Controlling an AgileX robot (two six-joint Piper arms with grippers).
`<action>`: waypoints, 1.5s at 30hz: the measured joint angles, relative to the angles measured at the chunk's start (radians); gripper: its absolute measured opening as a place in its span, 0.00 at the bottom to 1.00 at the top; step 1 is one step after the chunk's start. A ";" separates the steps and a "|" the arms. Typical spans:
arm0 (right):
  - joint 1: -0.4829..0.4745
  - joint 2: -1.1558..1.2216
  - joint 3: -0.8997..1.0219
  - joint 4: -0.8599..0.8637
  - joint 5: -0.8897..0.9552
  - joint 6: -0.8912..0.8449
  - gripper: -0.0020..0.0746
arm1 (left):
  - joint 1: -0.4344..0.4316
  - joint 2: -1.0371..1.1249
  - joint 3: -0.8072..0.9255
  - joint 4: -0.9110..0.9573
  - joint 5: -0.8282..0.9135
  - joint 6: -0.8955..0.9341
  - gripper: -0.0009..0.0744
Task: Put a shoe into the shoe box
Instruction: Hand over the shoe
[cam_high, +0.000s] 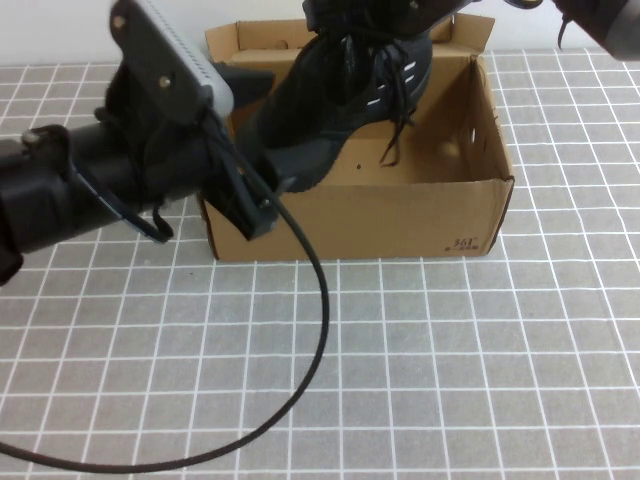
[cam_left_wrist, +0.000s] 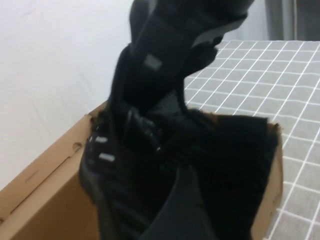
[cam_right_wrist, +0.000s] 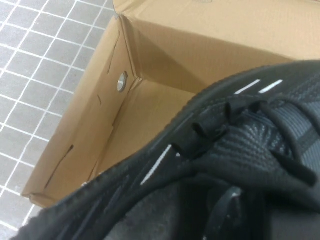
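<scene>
While right end effector (cam_high: 385, 20) grips shoe (cam_high: 340, 105) over shoe box (cam_high: 440, 215), left end effector (cam_high: 250, 195) alongside

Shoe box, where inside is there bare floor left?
The shoe box floor is bare at its right end, beside the holed side wall. Its left end is crowded by the shoe, left hand and right hand above.

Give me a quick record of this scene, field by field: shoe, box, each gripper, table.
shoe: black sneaker, tilted, held over the open box
shoe box: brown cardboard, open, flaps up, round hole in side wall
right gripper: above the box's far side, shut on the shoe's upper
left gripper: at the box's left near corner, beside the shoe's toe
table: grey, white grid lines
cable: black, looping across the table
</scene>
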 joint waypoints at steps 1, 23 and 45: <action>0.000 0.000 0.000 0.002 0.000 0.000 0.02 | -0.006 0.000 -0.002 0.000 0.000 0.000 0.74; 0.000 0.000 0.000 0.036 0.021 -0.025 0.02 | -0.094 0.128 -0.085 -0.014 -0.222 -0.008 0.74; 0.000 0.004 0.000 0.081 0.029 -0.079 0.02 | -0.094 0.210 -0.133 -0.018 -0.287 0.004 0.46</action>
